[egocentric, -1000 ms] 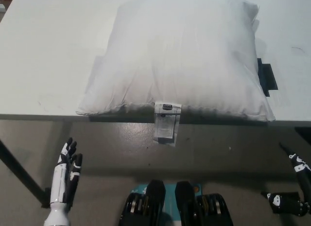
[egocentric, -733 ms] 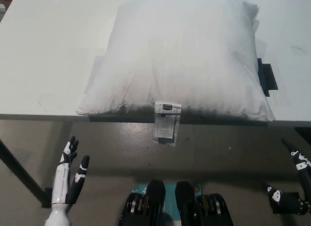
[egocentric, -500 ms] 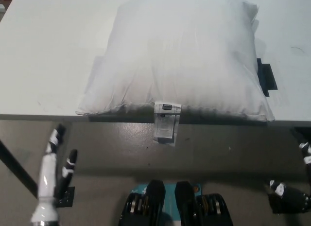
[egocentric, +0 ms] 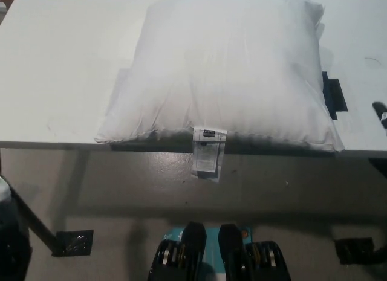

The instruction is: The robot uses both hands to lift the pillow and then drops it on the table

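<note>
Pillow (egocentric: 227,75) lies flat on the white table (egocentric: 54,69), filling most of the middle of the tabletop, its near edge running right along the table's front edge. A white label (egocentric: 207,152) hangs from the middle of that near seam, drooping over the table edge toward the grey floor (egocentric: 121,184). A dark flat object (egocentric: 334,95) pokes out from under the pillow's right side, lying on the table. Of the right hand (egocentric: 381,114) only a small black-and-white tip shows at the right border, level with the table's front part and well apart from the pillow; whether it is spread or closed cannot be told. The left hand is out of sight, with only a blurred shape at the lower left corner beside a dark table leg (egocentric: 33,223). Nothing touches the pillow.
</note>
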### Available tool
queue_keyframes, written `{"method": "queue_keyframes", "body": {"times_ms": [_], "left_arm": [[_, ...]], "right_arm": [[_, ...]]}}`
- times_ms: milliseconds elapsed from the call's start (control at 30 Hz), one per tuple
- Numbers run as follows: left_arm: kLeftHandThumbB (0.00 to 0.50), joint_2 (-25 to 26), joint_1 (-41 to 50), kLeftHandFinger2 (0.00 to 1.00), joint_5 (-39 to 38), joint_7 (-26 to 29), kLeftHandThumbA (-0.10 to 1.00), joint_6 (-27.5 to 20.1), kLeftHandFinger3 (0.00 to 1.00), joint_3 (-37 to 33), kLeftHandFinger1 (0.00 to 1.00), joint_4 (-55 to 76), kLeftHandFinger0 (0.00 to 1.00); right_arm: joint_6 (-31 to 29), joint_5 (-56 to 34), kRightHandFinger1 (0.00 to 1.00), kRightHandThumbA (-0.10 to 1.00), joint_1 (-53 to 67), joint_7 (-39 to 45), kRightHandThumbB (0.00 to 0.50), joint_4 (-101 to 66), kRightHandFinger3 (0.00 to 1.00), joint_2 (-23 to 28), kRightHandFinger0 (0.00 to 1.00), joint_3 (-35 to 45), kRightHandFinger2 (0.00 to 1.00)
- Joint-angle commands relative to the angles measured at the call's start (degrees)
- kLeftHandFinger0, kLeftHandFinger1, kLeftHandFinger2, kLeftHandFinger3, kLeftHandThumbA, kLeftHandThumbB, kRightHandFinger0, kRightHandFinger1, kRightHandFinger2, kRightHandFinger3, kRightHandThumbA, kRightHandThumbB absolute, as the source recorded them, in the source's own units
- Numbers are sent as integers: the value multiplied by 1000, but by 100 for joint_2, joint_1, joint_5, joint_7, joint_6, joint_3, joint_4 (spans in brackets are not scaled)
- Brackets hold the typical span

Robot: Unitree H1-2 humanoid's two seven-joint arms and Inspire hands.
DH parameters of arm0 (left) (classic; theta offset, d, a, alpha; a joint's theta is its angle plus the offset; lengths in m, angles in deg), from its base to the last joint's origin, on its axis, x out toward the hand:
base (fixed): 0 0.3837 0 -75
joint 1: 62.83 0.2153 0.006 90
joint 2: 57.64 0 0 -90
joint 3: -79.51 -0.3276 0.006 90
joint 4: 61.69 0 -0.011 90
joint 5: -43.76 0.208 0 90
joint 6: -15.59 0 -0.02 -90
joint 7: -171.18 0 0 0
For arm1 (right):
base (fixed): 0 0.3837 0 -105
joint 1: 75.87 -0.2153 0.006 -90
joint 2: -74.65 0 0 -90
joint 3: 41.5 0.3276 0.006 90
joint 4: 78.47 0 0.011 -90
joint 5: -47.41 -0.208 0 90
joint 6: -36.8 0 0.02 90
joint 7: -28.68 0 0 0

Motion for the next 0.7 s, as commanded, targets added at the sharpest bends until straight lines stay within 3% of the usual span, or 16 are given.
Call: {"method": "queue_keyframes", "body": {"times_ms": [0,67,200,233,267,367,467,567,667], "left_arm": [[164,276,-632,1000,-201,-467,1000,-187,1000,219,1000,-94,1000],[149,285,-973,1000,-484,-758,1000,-187,1000,265,1000,-354,1000],[172,220,-1317,1000,-957,-1060,1000,-187,1000,445,1000,-812,1000],[126,162,-1625,1000,-1310,-1244,1000,-176,1000,543,1000,-1261,1000],[134,155,-1773,1000,-1419,-1336,1000,-156,1000,569,1000,-1503,1000],[124,120,-2081,1000,-1499,-1536,1000,-182,1000,676,1000,-2087,1000],[162,67,-2502,1000,-1546,-1659,1000,-187,1000,787,1000,-2874,1000],[139,7,-2778,1000,-1567,-1802,1000,-187,1000,861,1000,-3400,1000],[113,-10,-3072,1000,-1439,-1902,1000,-187,1000,867,1000,-3909,1000]], "right_arm": [[526,84,1000,858,-475,174,492,-234,1000,190,1000,147,1000],[603,126,1000,884,-665,181,480,-159,1000,280,1000,183,1000],[599,133,1000,918,-930,157,471,58,1000,362,1000,159,1000],[716,-205,1000,902,-1138,246,467,184,1000,408,1000,206,1000],[794,-375,1000,913,-1215,281,472,240,1000,408,1000,245,1000],[937,-506,1000,958,-1470,325,464,441,1000,460,1000,291,1000],[1016,-407,1000,990,-1874,279,451,858,1000,526,1000,277,1000],[1005,-427,1000,968,-2119,281,435,1171,1000,596,1000,249,1000],[1137,-410,1000,977,-2433,287,459,1546,1000,643,1000,213,1000]]}}
